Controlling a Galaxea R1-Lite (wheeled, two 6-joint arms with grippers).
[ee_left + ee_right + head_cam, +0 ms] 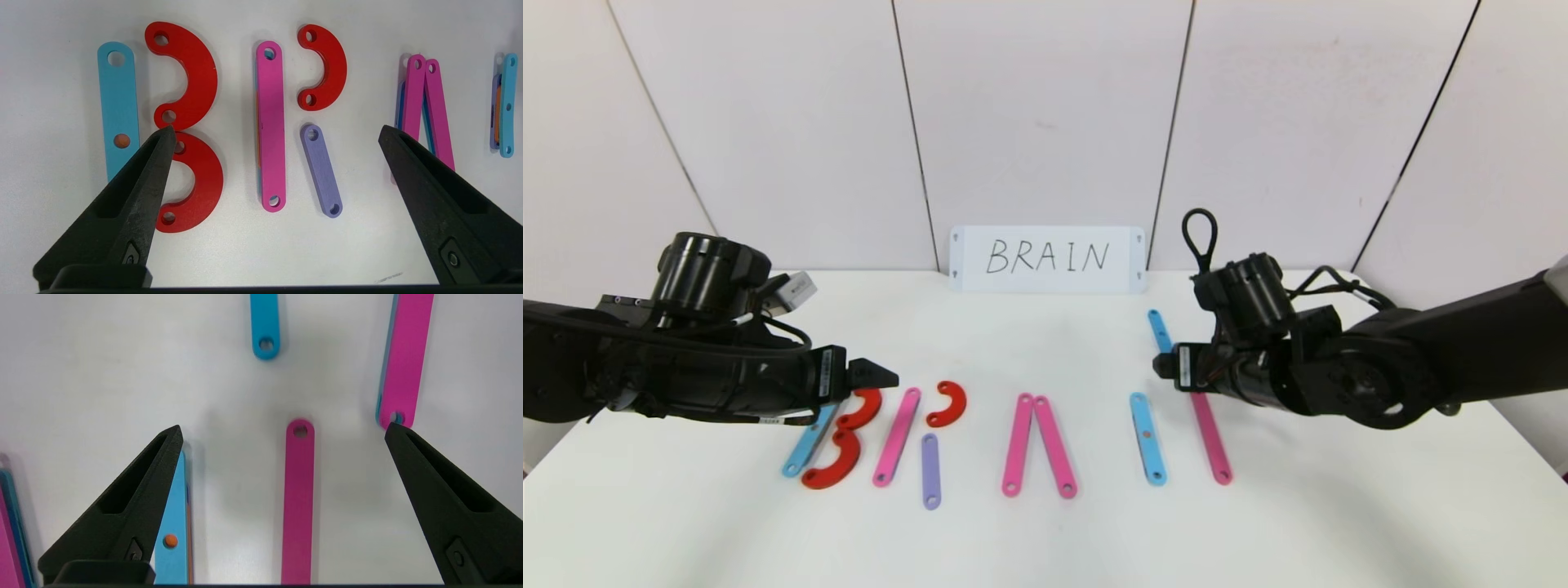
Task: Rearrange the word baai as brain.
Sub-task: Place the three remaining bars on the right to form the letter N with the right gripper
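Both end effectors (882, 377) (1158, 365) gape, hovering over the strip letters (896, 437) before the BRAIN card (1048, 259).

A white, smooth table (1045, 539) carries flat plastic strips with end holes; at its left lie a light-blue straight bar (809, 442) and two red C-shaped curves (837, 445) stacked end to end; beside them a pink bar (897, 437), a third red curve (947, 403) and a short lilac bar (930, 471); midway two pink bars (1037, 445) meet at their far ends; rightward a light-blue bar (1147, 438) and a pink bar (1211, 441); a white card lettered "BRAIN" (1047, 259) stands at the back edge.
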